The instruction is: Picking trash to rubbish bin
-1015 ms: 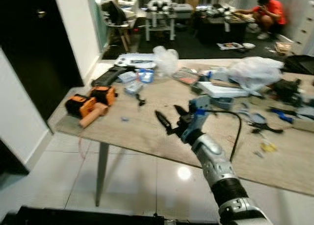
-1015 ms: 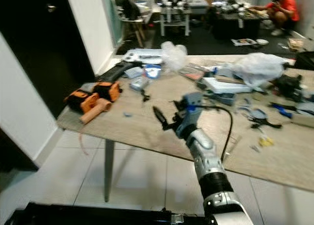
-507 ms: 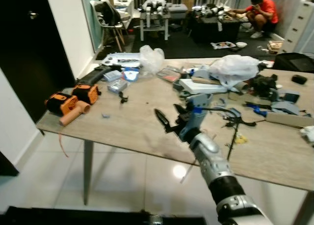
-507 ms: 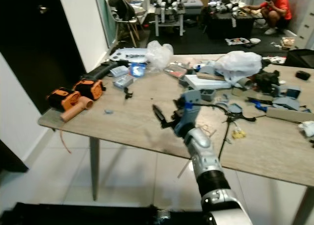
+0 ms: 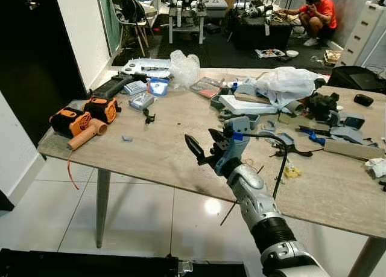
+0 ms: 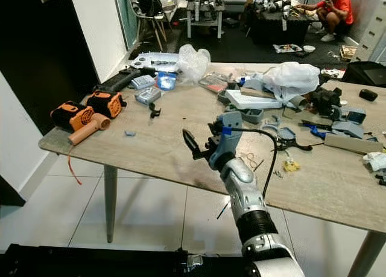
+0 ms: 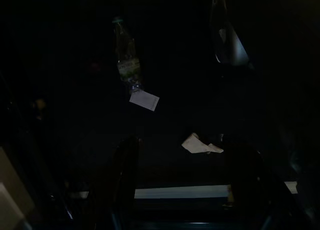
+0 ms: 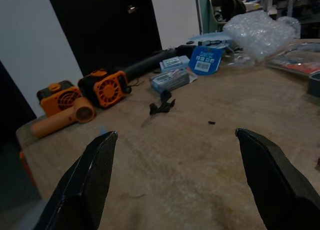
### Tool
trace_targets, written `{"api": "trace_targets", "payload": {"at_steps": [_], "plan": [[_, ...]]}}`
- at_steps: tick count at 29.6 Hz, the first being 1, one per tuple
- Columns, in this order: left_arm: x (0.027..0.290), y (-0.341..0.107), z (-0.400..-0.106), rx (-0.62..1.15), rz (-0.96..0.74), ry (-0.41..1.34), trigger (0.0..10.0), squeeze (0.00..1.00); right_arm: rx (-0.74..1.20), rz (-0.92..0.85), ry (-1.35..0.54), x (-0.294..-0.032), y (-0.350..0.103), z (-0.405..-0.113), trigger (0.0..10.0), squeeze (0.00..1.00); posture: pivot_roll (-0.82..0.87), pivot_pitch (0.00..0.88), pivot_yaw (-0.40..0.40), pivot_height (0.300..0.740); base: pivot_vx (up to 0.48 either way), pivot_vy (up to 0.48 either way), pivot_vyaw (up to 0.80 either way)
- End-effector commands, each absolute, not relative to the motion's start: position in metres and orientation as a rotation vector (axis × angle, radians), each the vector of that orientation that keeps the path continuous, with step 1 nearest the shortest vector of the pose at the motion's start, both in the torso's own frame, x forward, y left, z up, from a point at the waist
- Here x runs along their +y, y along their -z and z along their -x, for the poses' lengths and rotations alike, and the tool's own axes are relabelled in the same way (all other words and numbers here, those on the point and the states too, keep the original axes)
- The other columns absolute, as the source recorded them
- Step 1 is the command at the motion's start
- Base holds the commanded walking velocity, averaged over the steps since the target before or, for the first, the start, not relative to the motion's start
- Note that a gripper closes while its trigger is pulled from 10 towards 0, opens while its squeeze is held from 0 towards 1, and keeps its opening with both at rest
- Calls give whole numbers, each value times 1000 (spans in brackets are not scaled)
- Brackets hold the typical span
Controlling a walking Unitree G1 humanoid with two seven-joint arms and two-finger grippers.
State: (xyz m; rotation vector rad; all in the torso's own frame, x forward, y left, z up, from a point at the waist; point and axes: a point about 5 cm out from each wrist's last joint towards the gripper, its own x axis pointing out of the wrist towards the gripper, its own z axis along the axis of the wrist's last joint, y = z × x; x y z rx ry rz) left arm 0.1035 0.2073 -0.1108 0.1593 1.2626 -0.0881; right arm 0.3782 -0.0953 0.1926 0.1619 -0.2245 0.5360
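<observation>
My right gripper (image 5: pixel 204 143) is open and empty, held just above the front part of a wooden table (image 5: pixel 163 162). In the right wrist view its fingers (image 8: pixel 85 185) frame bare tabletop. Loose items lie on the table: a crumpled clear plastic bag (image 5: pixel 184 66) at the back, a white plastic bag (image 5: pixel 288 84) at the right, a small yellow scrap (image 5: pixel 292 171) and a small grey scrap (image 5: pixel 126 138). The left wrist view is very dark; it shows a plastic bottle (image 7: pixel 125 59) and paper bits (image 7: pixel 200 145) in a dark bin, with the left gripper (image 7: pixel 182 160) open.
Orange power tools (image 5: pixel 78 120) sit at the table's left end. A black clip (image 8: pixel 162 103), boxes and cables clutter the middle and right. A person in a red shirt (image 5: pixel 318 11) crouches at the back. A dark doorway (image 5: pixel 36 47) is on the left, tiled floor below.
The camera has swung and steadied, so the table now sits more fully in view and less blurred. The right gripper keeps the same open pose over the table.
</observation>
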Motion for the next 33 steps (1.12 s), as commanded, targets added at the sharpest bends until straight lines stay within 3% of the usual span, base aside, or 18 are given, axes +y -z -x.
{"api": "trace_targets", "payload": {"at_steps": [1,33], "plan": [[201,114,-95,1290,-148,119,10000,0,-217,-169,-528,-95,-189,-378,10000,0,-46,161,12,740,345,0,0],[202,113,-97,1284,-173,141,10000,0,-237,-138,-521,-94,-192,-378,10000,0,-46,157,23,740,339,0,0]]}}
